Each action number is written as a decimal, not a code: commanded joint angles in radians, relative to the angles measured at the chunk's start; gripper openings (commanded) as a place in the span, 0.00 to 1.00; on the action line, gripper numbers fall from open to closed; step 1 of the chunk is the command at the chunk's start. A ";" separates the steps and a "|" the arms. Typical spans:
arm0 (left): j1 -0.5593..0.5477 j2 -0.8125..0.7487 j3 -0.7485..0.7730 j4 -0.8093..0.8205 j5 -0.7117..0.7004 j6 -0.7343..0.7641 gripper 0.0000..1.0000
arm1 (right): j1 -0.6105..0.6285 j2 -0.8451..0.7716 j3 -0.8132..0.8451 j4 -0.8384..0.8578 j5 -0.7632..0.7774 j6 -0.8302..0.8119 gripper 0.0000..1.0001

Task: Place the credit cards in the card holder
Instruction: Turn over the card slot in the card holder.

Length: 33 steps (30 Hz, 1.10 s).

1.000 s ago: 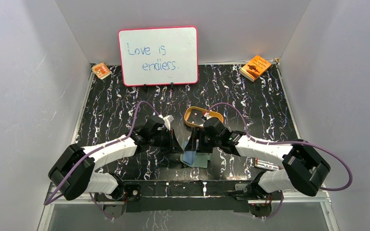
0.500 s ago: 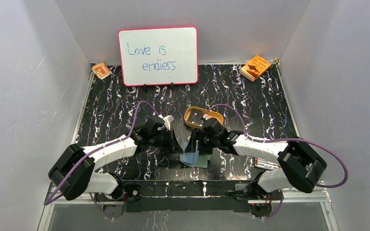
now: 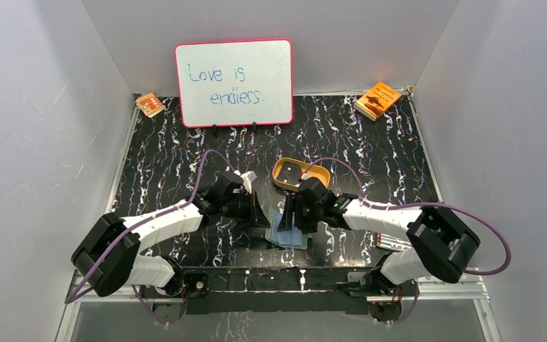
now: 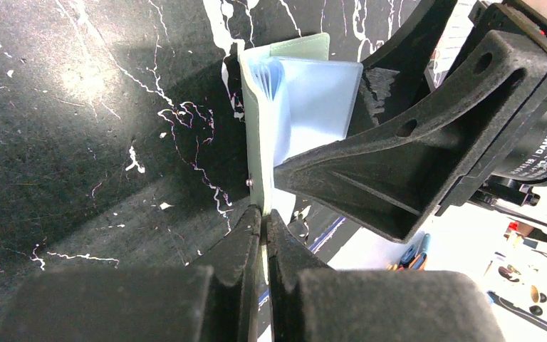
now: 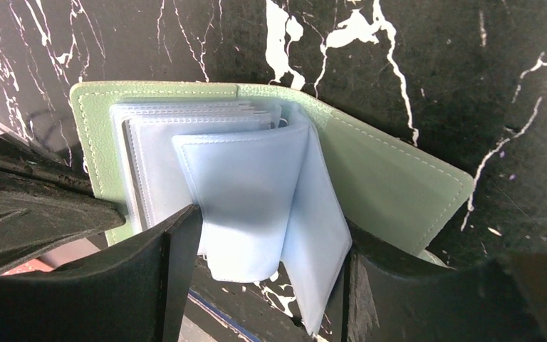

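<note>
Wallet lies open on the surface, just on the near side of the oval tray, with its green cover flat and its pale blue pockets fanned upward. The left end effector is pressed together on the edge of the green cover, on the wallet's left side. That pinch seems meant to anchor the wallet so it cannot slide or fold shut. The right end effector is spread, with one finger on each side of the loose pocket leaves. It is probably there to part them and expose a slot. Neither end effector carries any of the cards, and none shows in a pocket. A dark shape sits inside the tray, but whether it is a card cannot be told. Judging by this, the wallet is being readied and loading is not yet begun.
</note>
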 commanded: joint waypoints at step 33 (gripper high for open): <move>-0.005 -0.082 -0.023 -0.053 -0.026 0.019 0.00 | 0.013 -0.384 0.175 -0.190 -0.033 -0.157 0.54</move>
